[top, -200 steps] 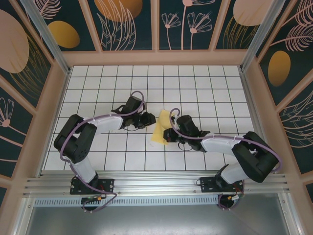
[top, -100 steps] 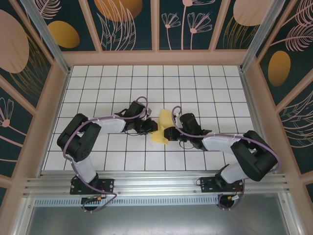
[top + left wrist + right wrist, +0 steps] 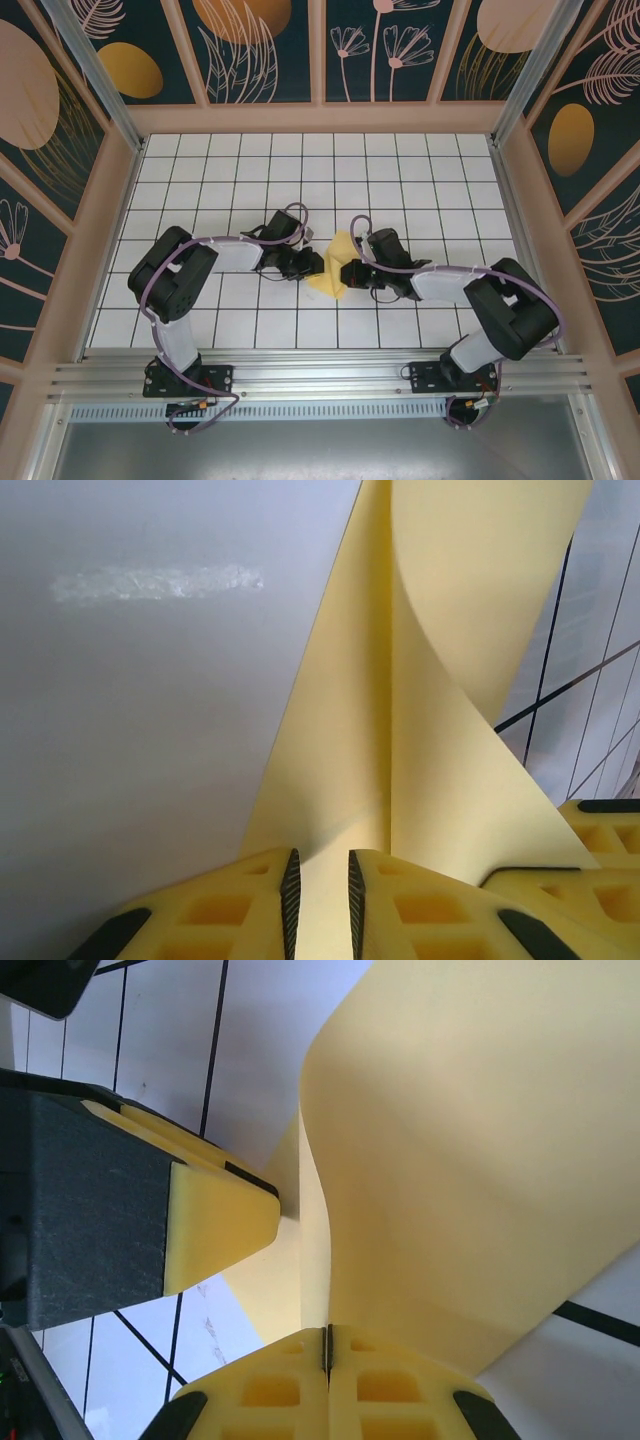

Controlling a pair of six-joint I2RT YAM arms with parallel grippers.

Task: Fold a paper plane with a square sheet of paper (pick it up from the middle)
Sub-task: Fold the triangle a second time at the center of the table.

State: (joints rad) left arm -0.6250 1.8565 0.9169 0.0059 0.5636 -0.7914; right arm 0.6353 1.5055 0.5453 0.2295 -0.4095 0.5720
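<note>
The square sheet of paper (image 3: 330, 275) stands curled off the table, 1 edge clamped in the closed right gripper (image 3: 327, 1340). Facing the right gripper, the left gripper (image 3: 320, 865) straddles the sheet, jaws narrowly apart. You possibly have 1 crease; the dart folds remain.

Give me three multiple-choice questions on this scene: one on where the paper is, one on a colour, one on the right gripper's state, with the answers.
1. Where is the yellow paper?
A. In the far left corner
B. Between the left gripper and the right gripper
C. On the metal rail

2. What colour is the table?
A. White with dark grid lines
B. Green
C. Bare wood

3. How does the right gripper stand?
A. Wide open
B. Shut on nothing
C. Shut on the yellow paper

Answers: B, the top view shows it mid-table between both grippers; A, white tiles with dark lines; C, in the right wrist view its fingers meet on the paper's edge.
</note>
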